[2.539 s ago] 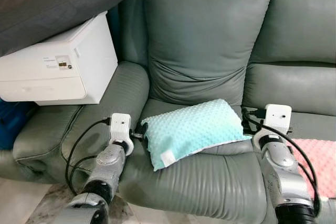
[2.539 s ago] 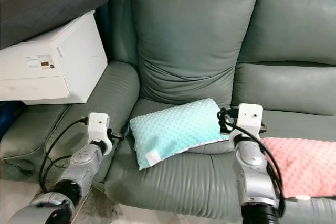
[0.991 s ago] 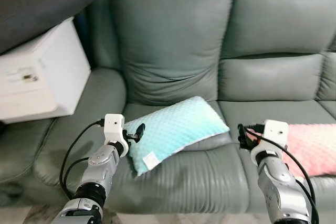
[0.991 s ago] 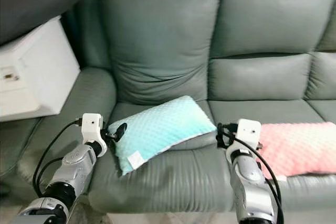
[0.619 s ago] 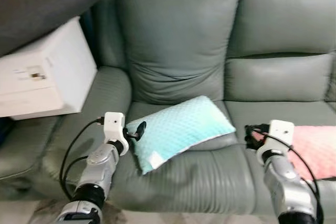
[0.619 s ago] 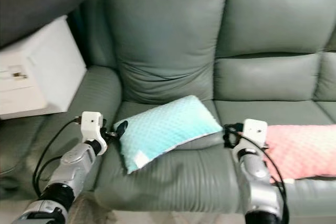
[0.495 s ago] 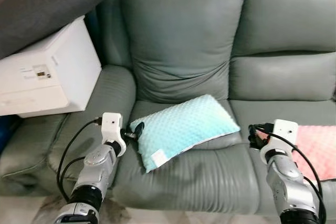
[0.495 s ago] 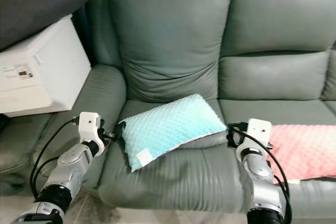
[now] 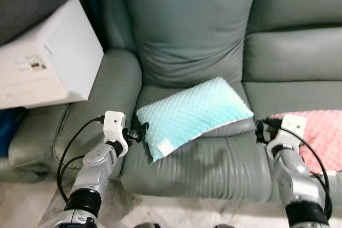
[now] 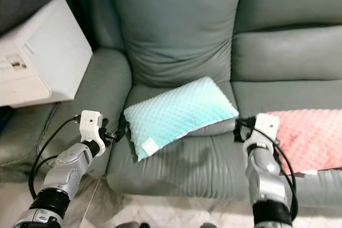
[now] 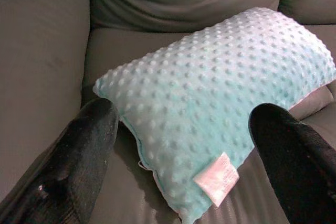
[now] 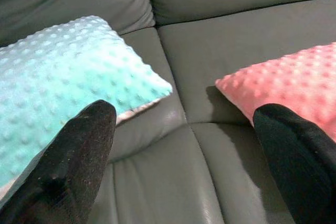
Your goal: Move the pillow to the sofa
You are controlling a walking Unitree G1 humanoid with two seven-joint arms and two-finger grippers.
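On the sofa seat lies the teal pillow, long axis slanting up toward the right, its lower-left corner just off the released left pincer, nearer than the right pincer, likewise spread, beside the far end.

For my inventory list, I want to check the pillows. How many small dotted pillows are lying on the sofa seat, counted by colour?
Turquoise pillow: 1
Pink pillow: 1
Total: 2
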